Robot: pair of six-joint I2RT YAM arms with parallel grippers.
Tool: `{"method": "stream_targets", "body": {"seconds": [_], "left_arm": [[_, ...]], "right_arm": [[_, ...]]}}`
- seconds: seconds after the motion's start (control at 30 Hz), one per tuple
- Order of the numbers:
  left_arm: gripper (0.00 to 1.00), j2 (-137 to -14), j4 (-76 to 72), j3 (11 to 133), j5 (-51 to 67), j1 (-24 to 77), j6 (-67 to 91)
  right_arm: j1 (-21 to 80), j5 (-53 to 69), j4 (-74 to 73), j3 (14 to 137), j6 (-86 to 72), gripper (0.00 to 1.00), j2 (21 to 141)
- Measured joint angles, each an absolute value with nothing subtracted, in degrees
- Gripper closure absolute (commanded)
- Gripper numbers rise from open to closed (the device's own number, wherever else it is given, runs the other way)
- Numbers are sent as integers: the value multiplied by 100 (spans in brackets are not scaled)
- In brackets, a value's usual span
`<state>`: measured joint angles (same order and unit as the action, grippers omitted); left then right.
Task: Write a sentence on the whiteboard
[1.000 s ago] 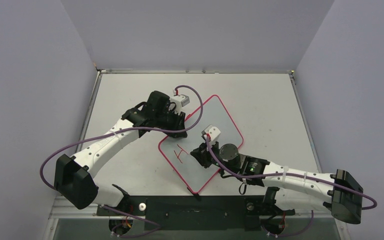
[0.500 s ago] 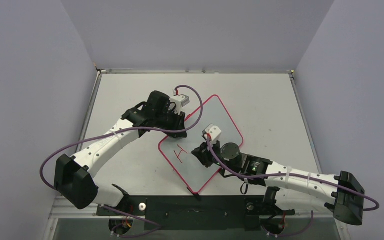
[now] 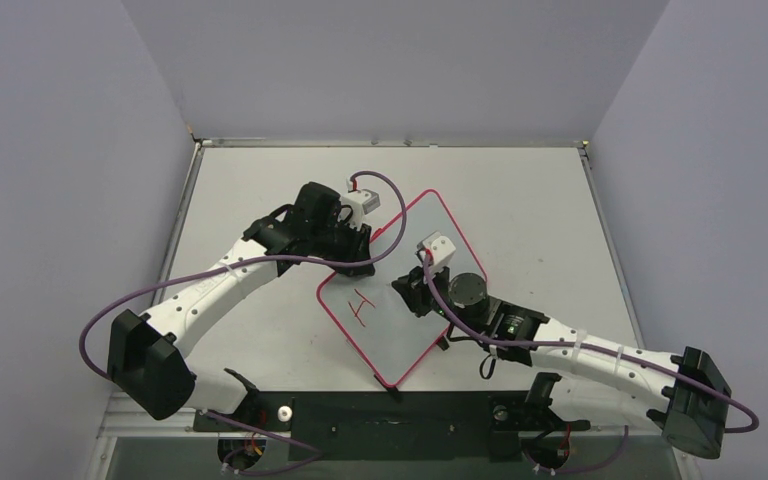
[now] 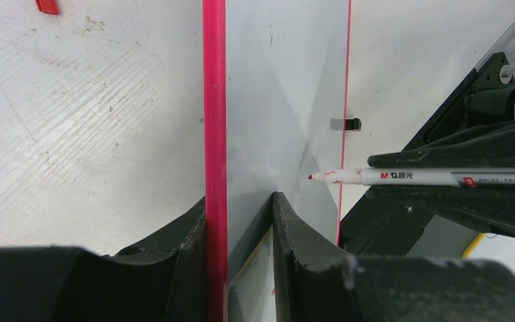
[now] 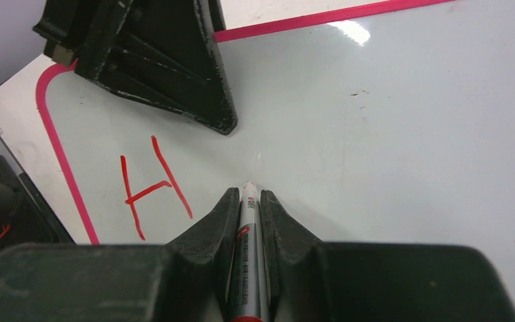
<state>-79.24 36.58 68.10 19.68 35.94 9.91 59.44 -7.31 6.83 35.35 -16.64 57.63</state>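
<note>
Right gripper [image 5: 248,201] clenches a marker [image 5: 247,248] — whiteboard [image 5: 409,134] directly beneath, "H" [image 5: 153,188] left.

Enclosure: pale lavender walls around one grey-white table.

Walls [image 3: 400,60] at 9, 12 and 3 o'clock, plain, evenly lit. Table [image 3: 520,200] has a metal edge rail [image 3: 390,143] along 12 o'clock; the left wrist view shows fine scuffs and specks on its surface. Black base plate [image 3: 390,415] at 6 o'clock.
</note>
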Motion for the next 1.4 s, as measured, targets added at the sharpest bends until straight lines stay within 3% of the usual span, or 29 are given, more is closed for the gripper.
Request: {"method": "stream_targets", "body": {"seconds": [1.4], "left_arm": [[100, -7924, 3658, 6785, 1900, 3603, 1015]], "right_arm": [[5778, -99, 1546, 3540, -1717, 100, 6257]]}}
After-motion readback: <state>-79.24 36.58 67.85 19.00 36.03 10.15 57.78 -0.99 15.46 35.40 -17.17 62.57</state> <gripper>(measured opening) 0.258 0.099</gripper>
